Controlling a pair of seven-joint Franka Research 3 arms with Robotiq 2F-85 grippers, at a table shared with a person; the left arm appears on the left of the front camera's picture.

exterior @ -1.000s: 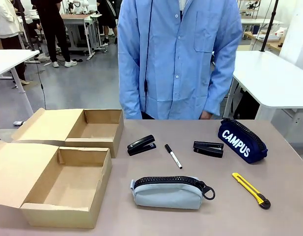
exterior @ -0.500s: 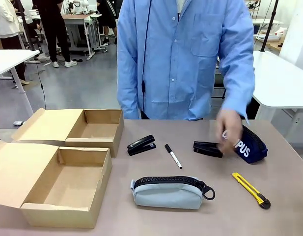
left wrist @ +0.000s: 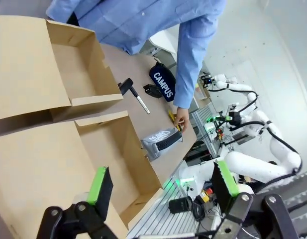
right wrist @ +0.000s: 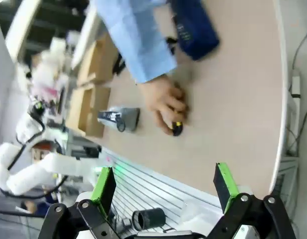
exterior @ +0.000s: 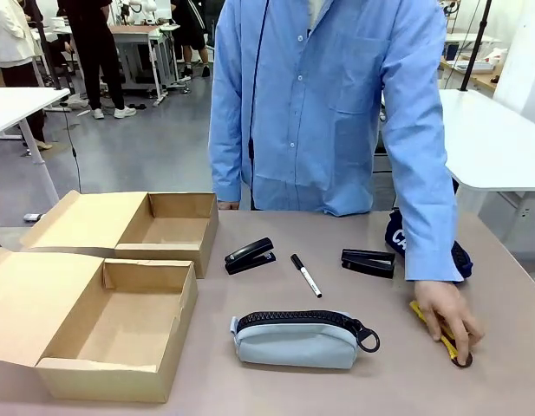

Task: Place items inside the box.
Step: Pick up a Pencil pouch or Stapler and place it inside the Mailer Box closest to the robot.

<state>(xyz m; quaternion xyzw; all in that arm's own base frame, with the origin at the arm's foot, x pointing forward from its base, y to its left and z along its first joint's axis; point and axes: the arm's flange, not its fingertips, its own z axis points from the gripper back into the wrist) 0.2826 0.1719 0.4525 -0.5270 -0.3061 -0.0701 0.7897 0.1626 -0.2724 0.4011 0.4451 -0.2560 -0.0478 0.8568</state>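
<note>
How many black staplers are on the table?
2. The left stapler lies between the far box and the marker; the right stapler lies between the marker and the navy pouch. None seems hidden.

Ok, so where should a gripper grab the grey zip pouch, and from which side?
Grip the grey zip pouch across its middle, coming down from above and closing on its long near and far sides. It lies left to right on the table, zip on top, nothing touching it, and it looks narrowest that way, so open jaws should span it.
</note>
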